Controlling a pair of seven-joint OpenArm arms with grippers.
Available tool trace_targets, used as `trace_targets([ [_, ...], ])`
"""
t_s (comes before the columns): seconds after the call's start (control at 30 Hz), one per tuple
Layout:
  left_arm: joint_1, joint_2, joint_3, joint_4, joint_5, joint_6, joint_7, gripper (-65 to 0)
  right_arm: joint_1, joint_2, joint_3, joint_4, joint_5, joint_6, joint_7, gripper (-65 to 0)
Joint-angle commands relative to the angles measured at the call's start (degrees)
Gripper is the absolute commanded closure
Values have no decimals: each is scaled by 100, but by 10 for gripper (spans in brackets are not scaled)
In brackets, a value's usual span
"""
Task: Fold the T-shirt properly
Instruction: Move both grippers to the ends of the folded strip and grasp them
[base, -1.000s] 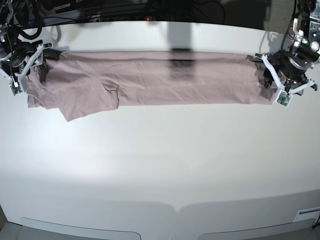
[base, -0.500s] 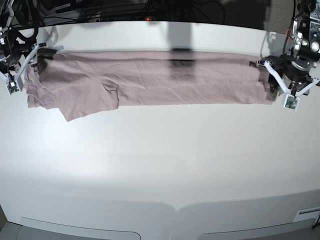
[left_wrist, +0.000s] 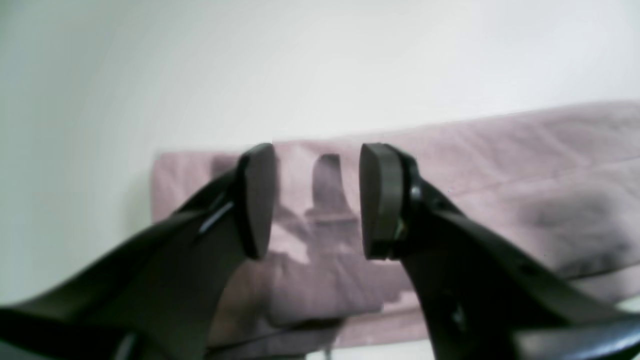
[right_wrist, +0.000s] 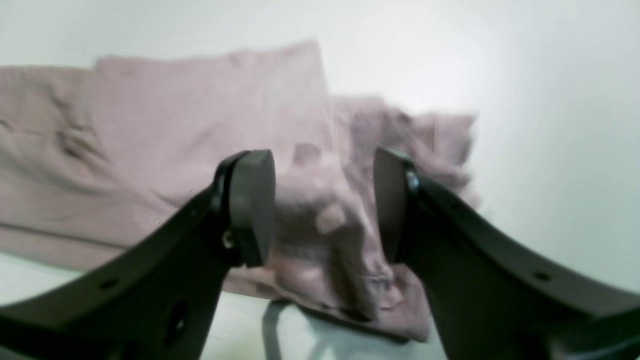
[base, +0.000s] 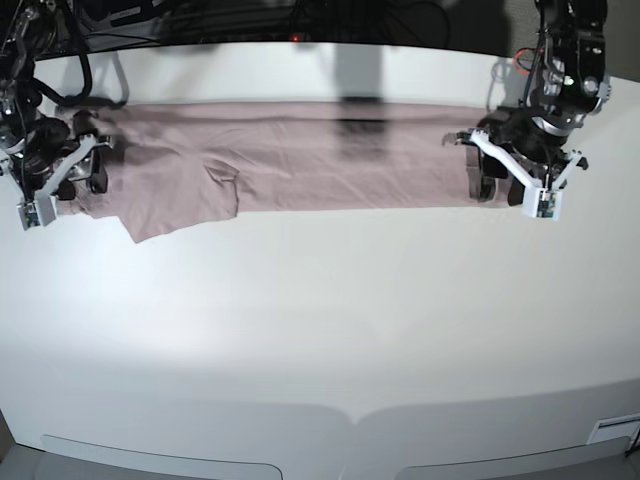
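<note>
Along the table's (base: 320, 330) far edge, the T-shirt (base: 300, 155) lies folded into a long band; my left gripper (base: 500, 180) and right gripper (base: 62, 185) hover spread, empty, crosswise folds remaining.

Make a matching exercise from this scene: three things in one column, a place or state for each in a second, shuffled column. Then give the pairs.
Things:
1. T-shirt
2. left end effector
3. right end effector

Places or states:
A. open, over the shirt end on the base view's left
B. lying as a long band across the far part of the white table
C. open, over the shirt end on the base view's right

Pairs: 1-B, 2-C, 3-A
</note>
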Motion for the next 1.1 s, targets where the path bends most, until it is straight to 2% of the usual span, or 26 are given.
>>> trace_targets([
  [0.0,-68,-52,-33,-59,0,0,-118,-269,146,94,-122,-125,39,2,131,-319],
  [0.2,-177,-52,-33,-1045,-20,-22,-76,-269,634,92,-1021,-1508,-393,-2,223,-319],
  [0.37,-304,-52,-33,-1851,-17,-157,-243,-268,955,90,-1390,-2273,-407,-2,273,-319],
  [0.7,-1609,-55,-33,-3541,50,-175,-492,-268,1727,85,-1445,-3010,-385,-4,313,-319],
  [0.87,-2221,-118,-33,-4262,400,-179,-496,-268,1989,59,-1445,-3086,-387,-4,348,-319],
  [1.07,-2446,-304,-33,-4385,433,-214,-487,-268,2356,-208,-1445,-3086,-409,-2,247,-319],
])
